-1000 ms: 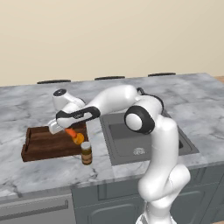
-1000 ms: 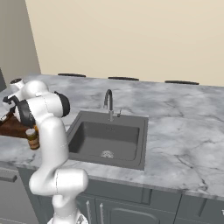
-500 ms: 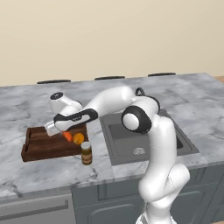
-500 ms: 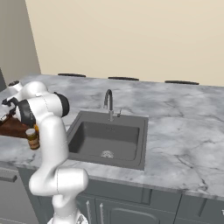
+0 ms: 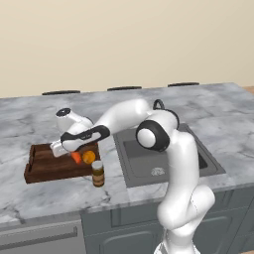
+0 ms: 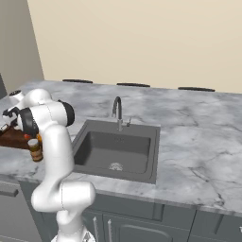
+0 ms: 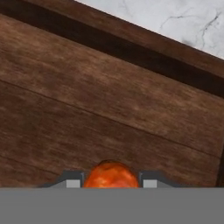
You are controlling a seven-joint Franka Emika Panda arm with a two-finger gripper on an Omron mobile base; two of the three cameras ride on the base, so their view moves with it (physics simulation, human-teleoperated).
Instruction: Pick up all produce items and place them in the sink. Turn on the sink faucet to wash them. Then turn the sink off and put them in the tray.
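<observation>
The claw point(image 7: 111, 183) is partly spread and pinches the carrot point(image 7: 111, 176): in the hand view the orange-red piece sits right between the two finger tips, one tip point(image 7: 73, 183) on each side of it. Past it lies the brown plank floor of the tray point(image 7: 100, 100), with one low wall and a strip of marble beyond. Whether the carrot touches the floor cannot be told.

In the left base view the claw point(image 5: 71, 151) hangs over the right part of the tray point(image 5: 44, 166), and the carrot point(image 5: 76, 158) shows just below it. The orange point(image 5: 89, 157) lies just beside the carrot, at the tray's right end. That makes two produce items, both at the tray.

One brown jar point(image 5: 98, 173) with a pale lid stands upright on the desk point(image 5: 30, 114), just off the tray's right front corner. Its label is too small to read, and no other writing can be made out.

One sink point(image 5: 163, 163) is set in the marble to the right of the tray, with a round drain point(image 5: 158, 171) in its floor. In the right base view the sink point(image 6: 118, 149) looks bare apart from the drain, and one faucet point(image 6: 117, 111) stands upright at its back rim. There the tray point(image 6: 14, 137) and jar point(image 6: 34, 149) show at the left edge, partly hidden by the arm.
</observation>
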